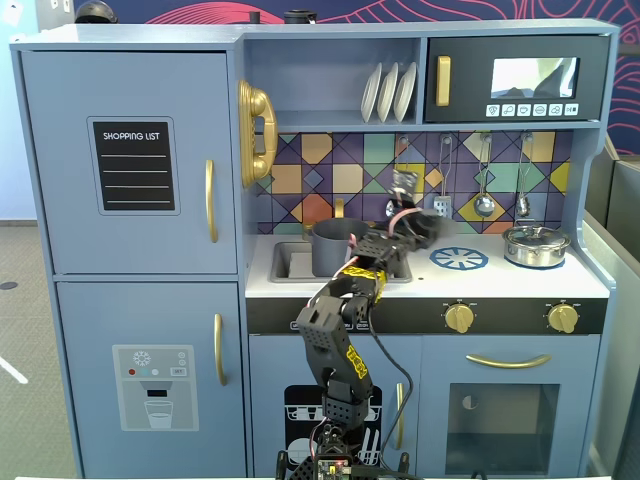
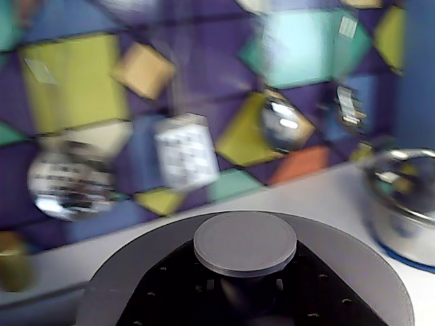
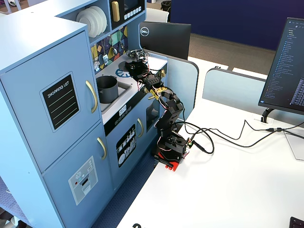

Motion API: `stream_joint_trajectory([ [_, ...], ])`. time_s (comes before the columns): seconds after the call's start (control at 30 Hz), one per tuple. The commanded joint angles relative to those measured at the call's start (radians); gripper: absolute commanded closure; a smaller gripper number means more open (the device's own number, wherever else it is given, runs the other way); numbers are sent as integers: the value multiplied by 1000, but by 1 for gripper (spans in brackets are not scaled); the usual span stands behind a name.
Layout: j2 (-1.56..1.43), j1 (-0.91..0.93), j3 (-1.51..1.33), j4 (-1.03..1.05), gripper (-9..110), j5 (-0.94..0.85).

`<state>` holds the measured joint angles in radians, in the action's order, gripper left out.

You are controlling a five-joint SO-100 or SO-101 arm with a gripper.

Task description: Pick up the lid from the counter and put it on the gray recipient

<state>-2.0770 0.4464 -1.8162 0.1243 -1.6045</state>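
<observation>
Gray and matte, the lid (image 2: 245,242) sits clamped in the closed fingers (image 1: 425,228), raised above the toy kitchen's white counter (image 1: 480,280) between the gray recipient (image 1: 333,247) in the sink on the left and the silver pot (image 1: 535,245) on the right in a fixed view.

lid (image 2: 245,242) dark gray | gray recipient (image 1: 331,247) dark gray | backsplash (image 1: 340,165) multicolour geometric tiles

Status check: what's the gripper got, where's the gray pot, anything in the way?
Gripper shut on the lid, raised above the counter. Gray pot open in the sink, left in a fixed view. Silver pot far right, clear.
</observation>
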Motion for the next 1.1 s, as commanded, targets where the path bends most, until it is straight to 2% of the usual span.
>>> stream_joint_trajectory([
  [0.0,-110,-78,107,74,102,-11],
  [0.2,-138,-229,114,129,102,-32],
  [0.43,-87,-321,114,106,102,-57],
  [1.07,-26,-410,51,63,102,-52],
])
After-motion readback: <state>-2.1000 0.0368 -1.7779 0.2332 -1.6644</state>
